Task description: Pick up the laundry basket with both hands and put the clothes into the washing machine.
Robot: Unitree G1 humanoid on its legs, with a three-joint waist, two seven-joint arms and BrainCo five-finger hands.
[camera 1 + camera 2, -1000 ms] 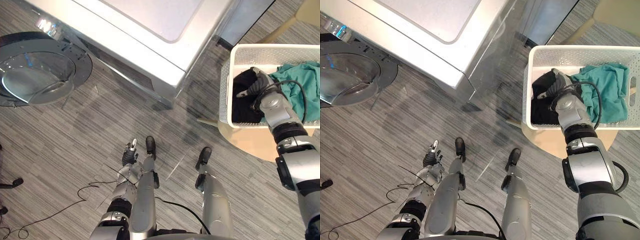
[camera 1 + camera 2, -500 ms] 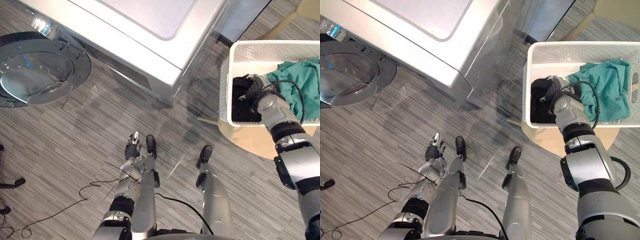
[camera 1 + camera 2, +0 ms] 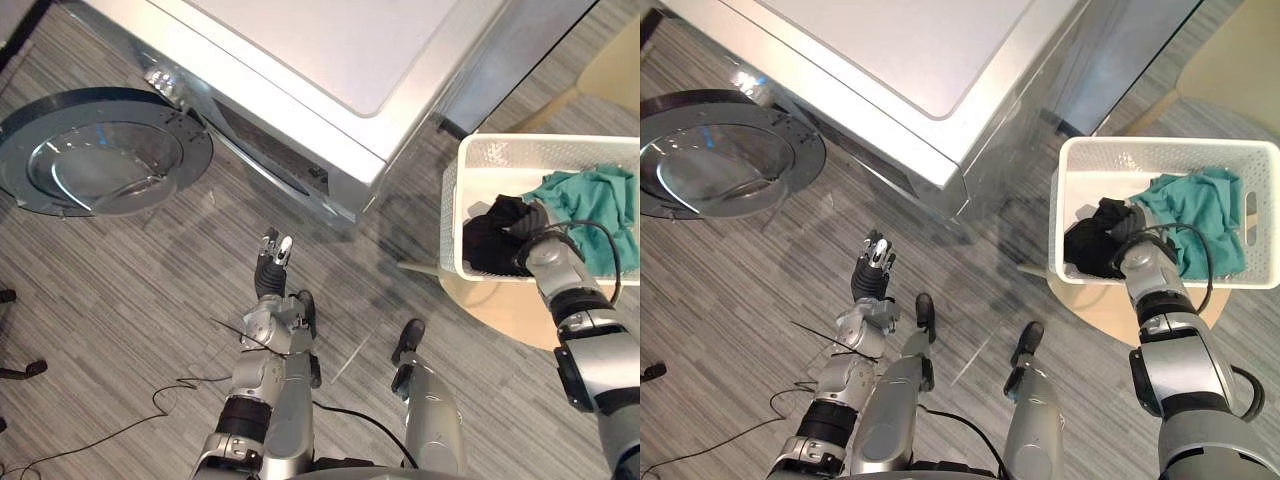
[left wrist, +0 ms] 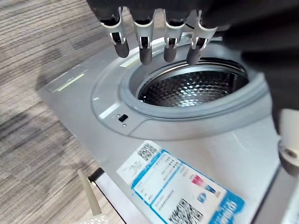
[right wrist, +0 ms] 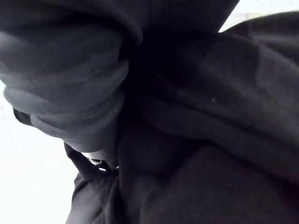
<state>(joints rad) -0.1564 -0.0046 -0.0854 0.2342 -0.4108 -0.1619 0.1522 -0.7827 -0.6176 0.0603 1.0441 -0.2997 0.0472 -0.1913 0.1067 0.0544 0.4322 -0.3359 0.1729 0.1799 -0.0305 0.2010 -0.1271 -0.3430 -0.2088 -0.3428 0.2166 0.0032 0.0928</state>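
the right hand (image 3: 1124, 232) is sunk into the black garment (image 3: 1090, 245) inside the white laundry basket (image 3: 452, 190), so i cannot tell whether it is clenched or released. the left hand (image 3: 272, 262) hangs free in front of the washing machine (image 3: 330, 70), fingers (image 4: 145, 44) straight and slack, holding nothing, pointing at the bare steel drum (image 4: 196, 91).

against a second ago, the left hand has lifted nearer the washing machine's front, and the right hand lies deeper in the black cloth. the whole picture has also shifted, so the camera moved.

the basket sits on a pale round stand (image 3: 1110, 310) to the right of the washing machine, with a teal garment (image 3: 1200, 215) beside the black one. the round door (image 3: 100, 165) stands swung wide on the washing machine's left, and a printed label (image 4: 180, 186) is stuck below its opening.
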